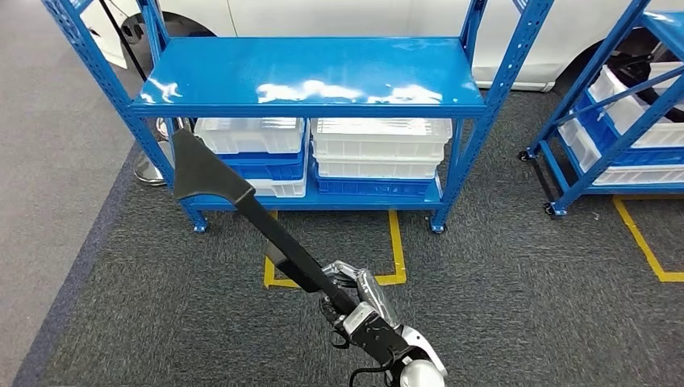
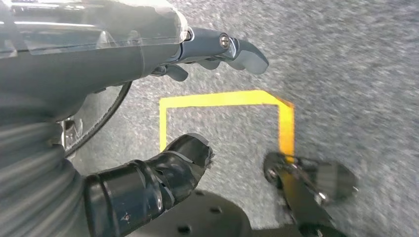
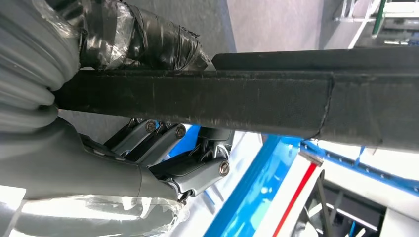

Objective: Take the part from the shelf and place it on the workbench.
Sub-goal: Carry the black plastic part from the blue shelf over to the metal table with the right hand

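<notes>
**Right hand grips long black part in front of blue shelf**

Right hand (image 1: 364, 302): the fingers (image 3: 197, 170) are curled around the narrow end of the long black flat-sided part (image 1: 242, 201), with the tape-wrapped thumb (image 3: 148, 37) pressed against the opposite face. In the right wrist view the part runs as a dark, scuffed bar across the frame, clamped between thumb and fingers. The part is held clear of the floor. From the hand it slants up and to the left, widening into a broad wedge-shaped head that stands in front of the lower left corner of the blue steel shelf unit (image 1: 306, 76).

Left hand (image 2: 163, 113): the fingers (image 2: 242, 52) are extended and the thick dark thumb (image 2: 163, 173) stands apart from them. Nothing lies between them. The hand hangs over the floor.

Surroundings: the shelf's blue top board carries only glare from the lights. Its lower level holds stacked white plastic crates (image 1: 379, 145) with blue crates beneath. The unit stands on dark grey carpet (image 1: 524, 282), marked with yellow floor tape (image 1: 395, 242) just in front of the shelf. A second blue rack (image 1: 613, 121) with white crates stands well apart to the right. A white car body (image 1: 339, 16) is visible behind the shelf.
</notes>
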### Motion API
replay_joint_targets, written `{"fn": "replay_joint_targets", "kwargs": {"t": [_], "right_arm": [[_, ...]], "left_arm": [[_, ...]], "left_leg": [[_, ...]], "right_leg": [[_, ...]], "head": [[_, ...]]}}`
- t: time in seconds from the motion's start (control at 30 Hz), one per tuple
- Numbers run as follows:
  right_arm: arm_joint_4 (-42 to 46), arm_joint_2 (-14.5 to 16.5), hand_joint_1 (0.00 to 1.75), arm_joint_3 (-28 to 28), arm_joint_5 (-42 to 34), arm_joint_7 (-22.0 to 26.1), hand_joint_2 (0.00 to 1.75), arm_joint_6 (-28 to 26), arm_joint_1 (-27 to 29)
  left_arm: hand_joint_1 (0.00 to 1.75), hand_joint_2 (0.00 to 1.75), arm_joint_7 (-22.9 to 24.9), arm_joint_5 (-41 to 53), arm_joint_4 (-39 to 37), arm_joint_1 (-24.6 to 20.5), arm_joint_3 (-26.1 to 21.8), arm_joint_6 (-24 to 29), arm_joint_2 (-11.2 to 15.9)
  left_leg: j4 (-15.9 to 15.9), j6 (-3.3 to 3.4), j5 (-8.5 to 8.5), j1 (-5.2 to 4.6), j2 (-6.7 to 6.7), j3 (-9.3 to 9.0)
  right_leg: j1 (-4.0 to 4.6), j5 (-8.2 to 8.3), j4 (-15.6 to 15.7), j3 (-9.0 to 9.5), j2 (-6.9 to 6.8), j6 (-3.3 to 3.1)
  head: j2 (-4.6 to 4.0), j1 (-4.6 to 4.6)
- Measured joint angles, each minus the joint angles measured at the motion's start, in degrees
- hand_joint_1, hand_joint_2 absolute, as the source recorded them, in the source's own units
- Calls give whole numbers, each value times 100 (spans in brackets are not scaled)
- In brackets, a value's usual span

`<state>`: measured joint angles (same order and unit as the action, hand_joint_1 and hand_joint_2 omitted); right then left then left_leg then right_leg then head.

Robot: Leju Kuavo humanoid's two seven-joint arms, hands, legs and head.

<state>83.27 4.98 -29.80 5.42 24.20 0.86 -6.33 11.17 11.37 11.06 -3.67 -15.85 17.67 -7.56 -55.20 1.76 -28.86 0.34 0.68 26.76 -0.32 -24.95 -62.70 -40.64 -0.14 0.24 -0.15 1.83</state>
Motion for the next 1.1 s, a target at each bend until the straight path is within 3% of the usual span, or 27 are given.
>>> {"fn": "replay_joint_targets", "kwargs": {"t": [0.07,0.1,0.13,0.17,0.23,0.3,0.37,0.43,0.47,0.57,0.6,0.63,0.67,0.73,0.8,0.87,0.93,1.0,1.07,1.1], "right_arm": [[0,-14,175,-9,-34,0,175,27,0],[-1,-22,175,-11,-45,0,175,42,0],[-1,-30,175,-13,-52,0,175,53,0],[-1,-36,175,-15,-56,0,175,62,0],[1,-43,175,-21,-61,0,175,71,-6],[7,-44,175,-30,-61,1,175,74,-16],[17,-46,175,-35,-65,5,175,75,-22],[22,-50,175,-39,-71,9,175,75,-21],[23,-51,175,-43,-75,10,175,75,-22],[36,-60,175,-56,-101,15,175,76,-21],[38,-66,175,-58,-113,15,175,76,-20],[38,-73,175,-58,-122,15,175,76,-20],[37,-80,175,-58,-132,15,175,76,-20],[39,-89,175,-58,-150,17,175,75,-21],[52,-94,175,-58,-160,26,175,74,-23],[66,-101,175,-58,-164,39,175,74,-27],[70,-118,175,-58,-169,49,175,74,-27],[76,-143,175,-58,-176,52,175,74,-26],[83,-164,175,-58,-180,52,175,74,-25],[85,-175,175,-58,-181,52,175,74,-22]], "left_arm": [[0,175,14,24,0,-1,0,-6,0],[0,175,21,33,0,3,0,-9,0],[0,175,25,38,0,6,0,-12,0],[0,175,28,43,0,9,0,-13,0],[0,175,32,51,0,7,-1,-11,0],[0,175,37,69,0,7,-1,-2,0],[0,175,48,83,0,11,0,8,-1],[0,175,60,89,0,16,-1,16,0],[0,175,63,94,0,18,-2,20,1],[0,175,66,128,0,18,-2,26,2],[0,175,66,139,0,21,-2,26,2],[0,175,66,144,0,23,-2,26,2],[0,175,66,148,0,24,-2,26,3],[0,175,68,156,0,15,-2,26,8],[0,175,72,166,0,3,-2,27,12],[0,175,78,177,0,5,-1,29,13],[0,175,86,184,0,7,-1,30,16],[0,175,95,187,0,-7,-2,29,21],[0,175,99,191,0,-22,-2,27,23],[0,175,100,192,0,-23,-2,25,25]], "left_leg": [[-37,42,130,-25,13,181],[-66,46,190,-35,16,285],[-104,45,246,-41,19,398],[-150,39,297,-44,21,517],[-246,15,380,-45,17,726],[-313,-35,455,-52,14,851],[-312,-98,547,-48,15,900],[-325,-160,554,-38,-1,948],[-414,-189,431,-35,-13,991],[-1275,-267,-342,-1,-32,1213],[-1600,-290,-505,12,-31,1264],[-1792,-310,-532,24,-31,1255],[-1795,-327,-437,36,-31,1159],[-1246,-352,-136,68,-33,714],[-500,-342,-80,59,-57,233],[-193,-289,-137,26,-82,77],[-169,-199,-57,33,-69,141],[-148,-75,54,43,-39,242],[-155,14,158,23,-18,368],[-168,34,210,6,-10,443]], "right_leg": [[-5,-584,-702,-149,7,23],[-6,-708,-1030,-187,7,31],[-6,-688,-1225,-159,6,34],[-6,-562,-1230,-38,6,28],[-2,-346,-692,457,7,-9],[29,-444,61,963,10,-57],[71,-538,395,1127,13,-95],[46,-440,457,1074,-4,-151],[28,-382,480,1033,-15,-191],[12,-208,487,839,-33,-257],[13,-151,474,757,-36,-254],[10,-99,455,672,-39,-245],[5,-53,431,585,-43,-232],[-13,24,368,425,-45,-187],[-12,99,316,312,-45,-122],[-3,197,315,269,-47,-68],[-4,242,322,241,-35,-13],[-13,-67,76,142,-11,38],[-25,-637,-580,-26,1,62],[-28,-831,-947,-92,2,69]], "head": [[0,0],[0,-1],[0,-1],[0,-1],[0,-1],[0,-3],[0,-4],[0,-3],[0,-4],[0,-10],[0,-11],[0,-11],[0,-11],[0,-12],[0,-11],[0,-8],[0,-5],[0,2],[0,8],[0,8]]}}
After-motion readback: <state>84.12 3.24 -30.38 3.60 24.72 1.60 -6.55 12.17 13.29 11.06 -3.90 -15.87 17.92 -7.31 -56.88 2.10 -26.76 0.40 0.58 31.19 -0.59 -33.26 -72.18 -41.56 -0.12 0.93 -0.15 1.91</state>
